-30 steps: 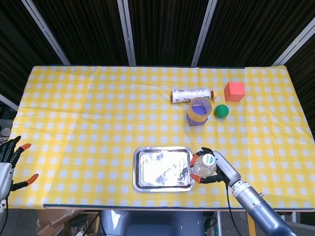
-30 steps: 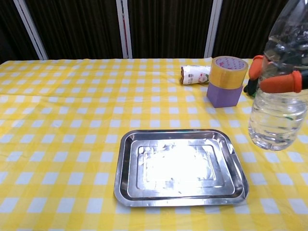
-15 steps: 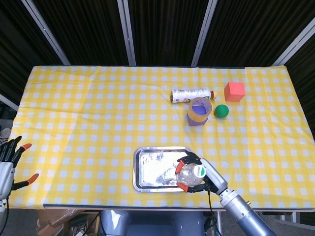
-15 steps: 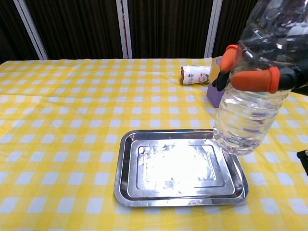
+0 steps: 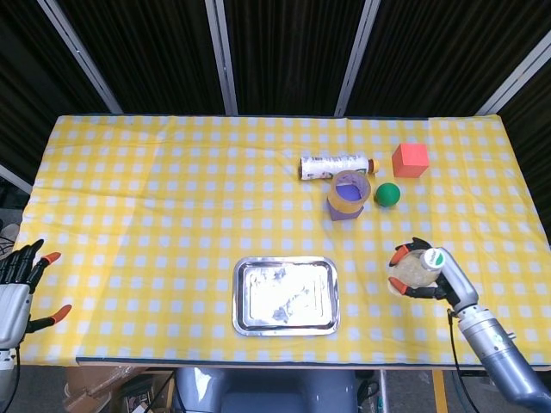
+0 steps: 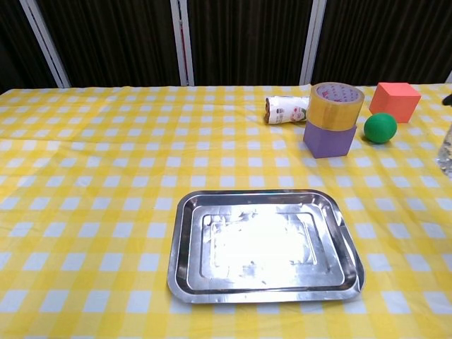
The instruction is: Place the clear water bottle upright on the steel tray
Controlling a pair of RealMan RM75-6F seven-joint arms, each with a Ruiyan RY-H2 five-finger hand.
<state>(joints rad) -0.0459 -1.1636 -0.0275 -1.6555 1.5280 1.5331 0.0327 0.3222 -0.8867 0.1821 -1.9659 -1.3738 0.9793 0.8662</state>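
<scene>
The clear water bottle [image 5: 416,269] has a green-and-white cap and stays roughly upright in the grip of my right hand [image 5: 441,280], whose orange-tipped fingers wrap around its body. It hangs over the yellow checked cloth, well to the right of the steel tray [image 5: 244,297] and apart from it. The tray [image 6: 185,244] lies empty near the table's front edge. In the chest view only a sliver of the bottle [image 6: 447,152] shows at the right border. My left hand [image 5: 17,291] is open with fingers spread, off the table's left front corner.
Behind the tray stand a tape roll on a purple block [image 5: 349,194], a green ball [image 5: 387,194], a red cube [image 5: 411,160] and a labelled bottle lying on its side [image 5: 334,165]. The table's front edge runs just below the tray.
My right hand has carried the bottle from over the tray's right edge to the right, away from the tray and almost out of the chest view. The left hand has barely shifted.
</scene>
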